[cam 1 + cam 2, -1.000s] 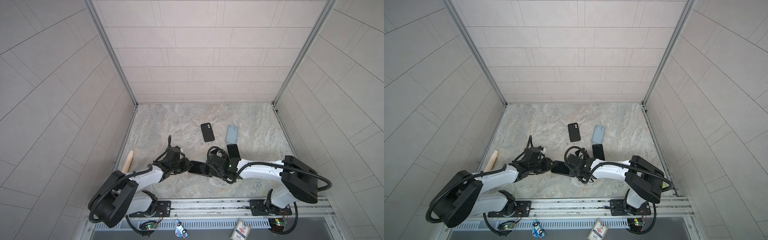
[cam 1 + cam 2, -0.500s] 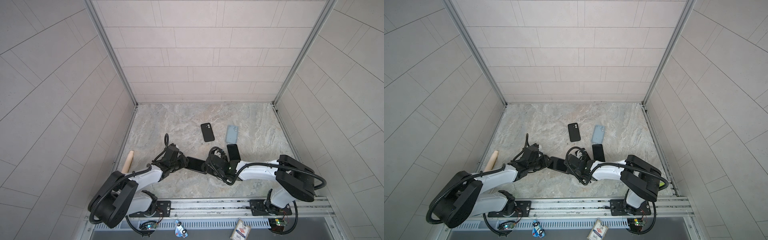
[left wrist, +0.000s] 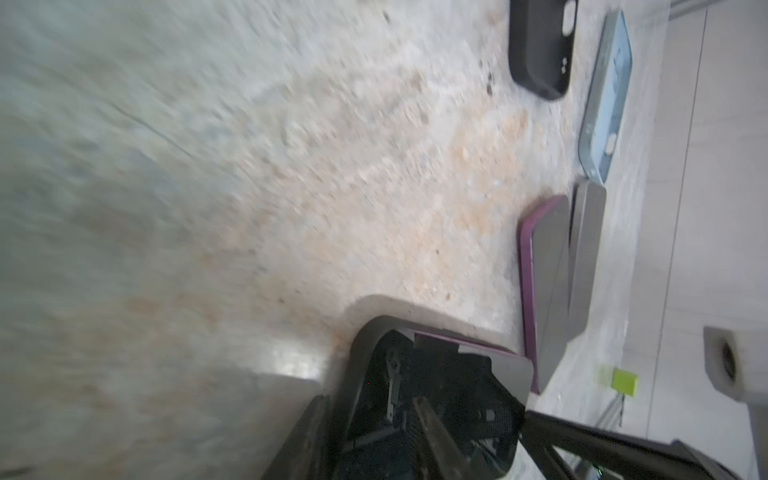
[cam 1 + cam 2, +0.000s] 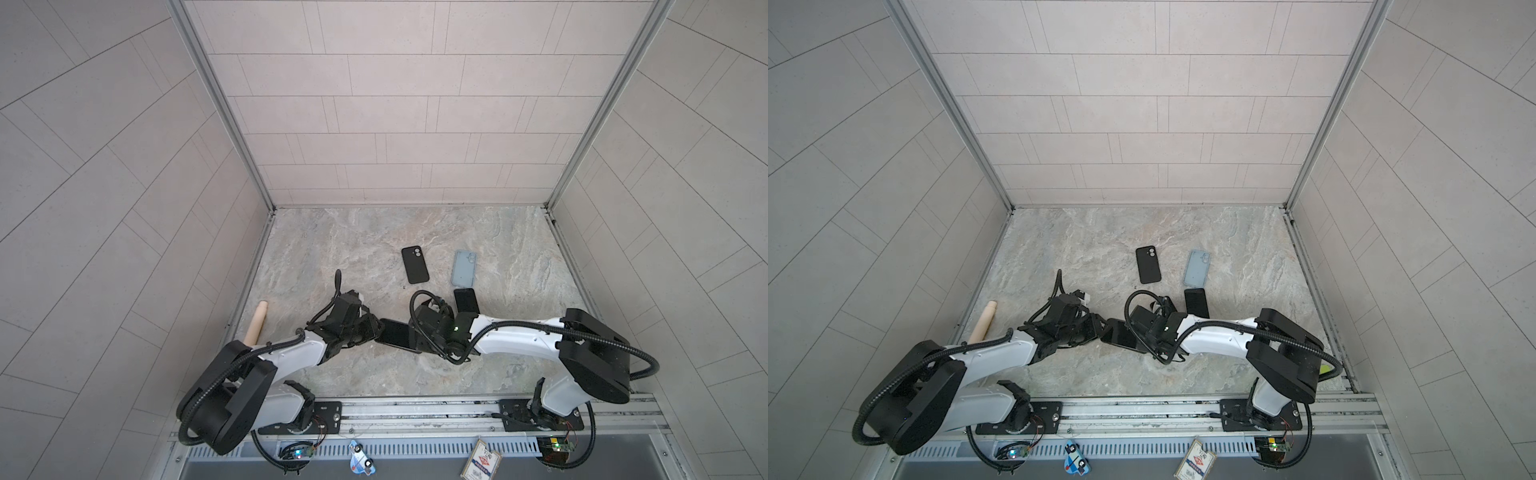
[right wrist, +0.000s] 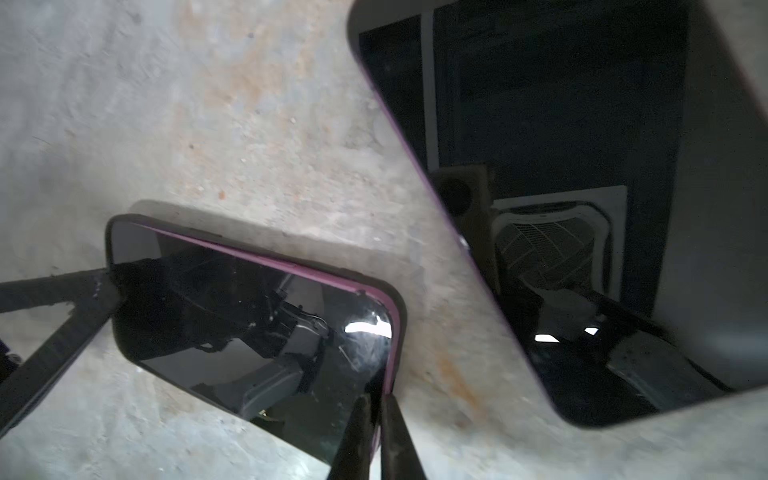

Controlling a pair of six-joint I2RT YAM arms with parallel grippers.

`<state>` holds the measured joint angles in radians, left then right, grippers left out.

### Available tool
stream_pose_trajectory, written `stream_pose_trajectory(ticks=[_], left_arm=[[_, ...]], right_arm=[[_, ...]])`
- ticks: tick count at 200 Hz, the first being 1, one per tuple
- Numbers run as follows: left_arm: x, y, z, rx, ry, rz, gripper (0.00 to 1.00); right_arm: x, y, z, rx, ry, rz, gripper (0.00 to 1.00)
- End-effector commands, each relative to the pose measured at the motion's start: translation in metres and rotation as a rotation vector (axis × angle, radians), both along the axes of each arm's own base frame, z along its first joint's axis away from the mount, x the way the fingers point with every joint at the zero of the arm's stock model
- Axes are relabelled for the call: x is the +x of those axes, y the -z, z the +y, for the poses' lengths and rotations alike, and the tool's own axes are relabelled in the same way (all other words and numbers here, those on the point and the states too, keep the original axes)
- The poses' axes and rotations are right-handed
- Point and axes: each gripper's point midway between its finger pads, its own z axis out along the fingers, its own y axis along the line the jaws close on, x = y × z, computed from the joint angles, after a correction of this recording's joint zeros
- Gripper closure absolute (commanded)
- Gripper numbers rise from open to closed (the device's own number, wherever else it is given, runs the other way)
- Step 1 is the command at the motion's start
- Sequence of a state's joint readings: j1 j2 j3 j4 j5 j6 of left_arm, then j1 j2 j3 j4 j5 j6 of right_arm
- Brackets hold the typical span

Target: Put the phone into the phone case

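Note:
A dark-screened phone (image 4: 395,334) (image 4: 1119,334) with a purple edge lies low over the stone floor between my two grippers. It sits in a black phone case (image 5: 109,249) (image 3: 361,353). The purple edge (image 5: 291,270) rises above the case rim along one long side. My left gripper (image 4: 376,332) (image 4: 1100,330) (image 3: 370,432) is shut on the case's left end, one finger on the screen and one outside the rim. My right gripper (image 4: 411,338) (image 4: 1136,338) (image 5: 376,399) is shut, its two thin fingers pinching the purple edge at the phone's right end.
A second purple-edged phone (image 4: 466,300) (image 5: 582,208) lies just behind my right wrist. Farther back lie an empty black case (image 4: 414,264) (image 3: 540,45) and a light blue case (image 4: 464,269) (image 3: 609,95). A wooden stick (image 4: 255,322) rests by the left wall.
Both grippers and the phone between them shifted slightly back and left, then partly returned. Both grips look the same.

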<state>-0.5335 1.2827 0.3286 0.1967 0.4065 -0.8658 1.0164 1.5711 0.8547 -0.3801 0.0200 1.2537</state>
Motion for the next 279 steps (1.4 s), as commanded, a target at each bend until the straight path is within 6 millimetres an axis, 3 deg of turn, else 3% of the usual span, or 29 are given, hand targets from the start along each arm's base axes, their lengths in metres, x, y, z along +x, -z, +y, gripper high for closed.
stream_pose_trajectory(ticks=[1,26,57,86,167,175,210,248,279], left_arm=[[-0.04,0.021,-0.002,-0.013,0.071,0.166,0.6],[-0.04,0.021,-0.002,-0.014,0.071,0.169,0.6],[-0.042,0.022,-0.003,-0.017,0.077,0.178,0.6],[-0.045,0.021,-0.005,-0.028,0.089,0.191,0.6],[-0.062,0.016,0.011,0.033,0.102,0.204,0.57],[-0.069,0.023,0.015,0.044,0.1,0.226,0.57],[-0.065,0.025,0.008,0.013,0.101,0.235,0.59],[-0.062,0.026,0.005,0.004,0.1,0.238,0.59],[-0.063,0.025,0.005,0.003,0.104,0.235,0.66]], right_arm=[[-0.011,-0.006,-0.028,-0.083,-0.035,0.032,0.89],[-0.011,-0.012,-0.034,-0.058,-0.03,0.022,0.86],[-0.016,-0.013,-0.028,0.019,-0.043,0.021,0.8],[-0.021,-0.009,-0.023,0.094,-0.041,0.021,0.85],[-0.022,-0.002,-0.021,0.1,-0.055,0.03,0.86],[-0.022,-0.002,-0.019,0.102,-0.056,0.03,0.86],[-0.02,-0.003,-0.013,0.115,-0.063,0.032,0.87],[-0.022,0.005,-0.02,0.089,-0.045,0.046,0.87],[-0.024,0.008,-0.022,0.094,-0.037,0.049,0.89]])
